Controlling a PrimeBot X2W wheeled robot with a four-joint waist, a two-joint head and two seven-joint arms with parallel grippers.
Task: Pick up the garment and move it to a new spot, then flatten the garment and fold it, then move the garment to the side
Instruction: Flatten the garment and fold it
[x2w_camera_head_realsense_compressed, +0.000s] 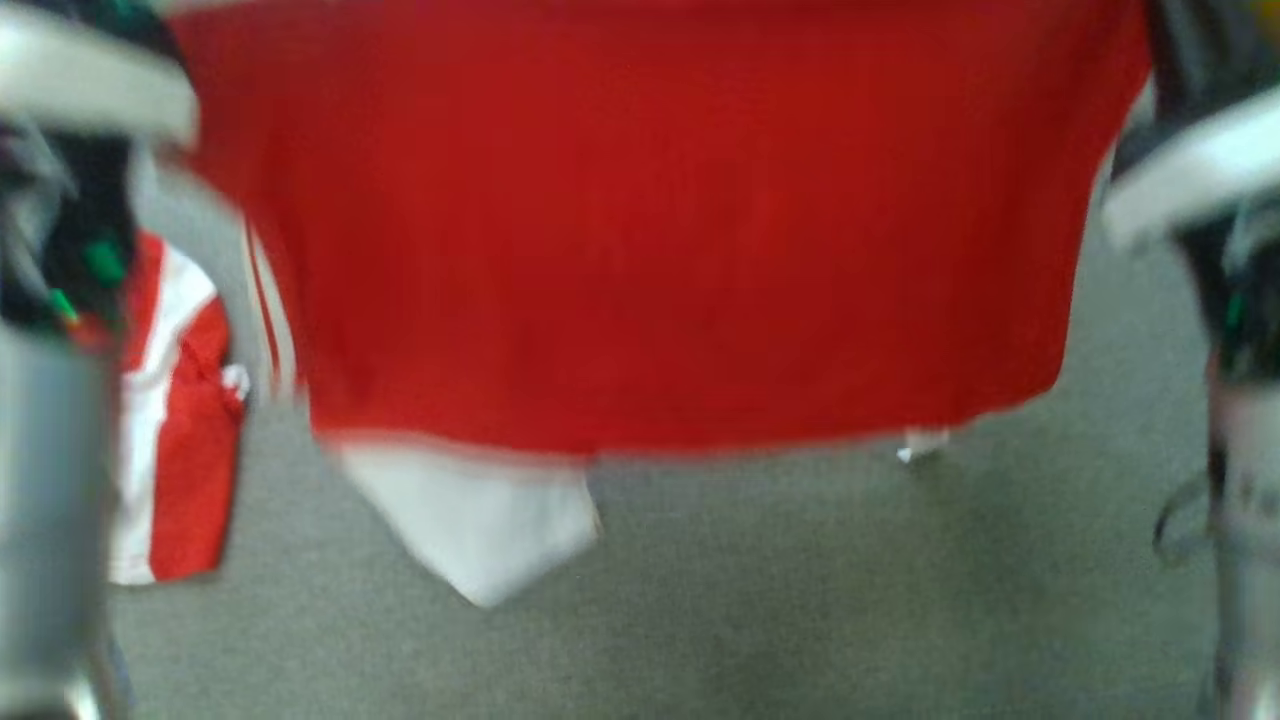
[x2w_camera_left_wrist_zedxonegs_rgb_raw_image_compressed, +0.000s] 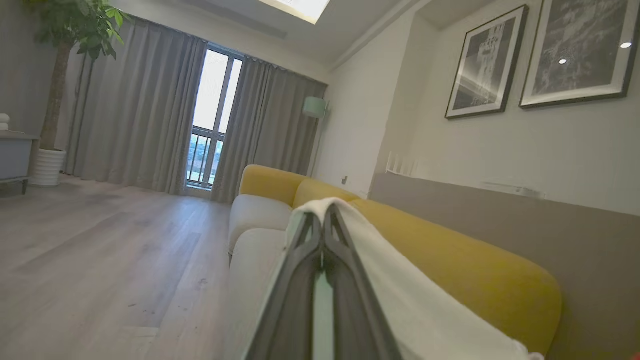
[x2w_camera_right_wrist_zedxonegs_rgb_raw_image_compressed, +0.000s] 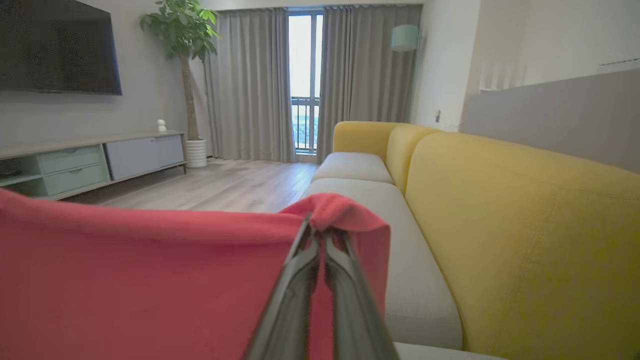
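My left fingers (x2w_camera_left_wrist_zedxonegs_rgb_raw_image_compressed: 300, 270) and right fingers (x2w_camera_right_wrist_zedxonegs_rgb_raw_image_compressed: 295, 292) are clamped on the red fabric garment with white trim (x2w_camera_head_realsense_compressed: 640, 250), which hangs between them. Step: relocating. Next, I judge: lower it and spread it flat.

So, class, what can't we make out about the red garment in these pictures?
Head view: blur smears the garment; its kind is unreadable.
Head view: the top edge cuts off its upper hem.
Left wrist view: the bottom edge cuts off its white part hanging from the left tool.
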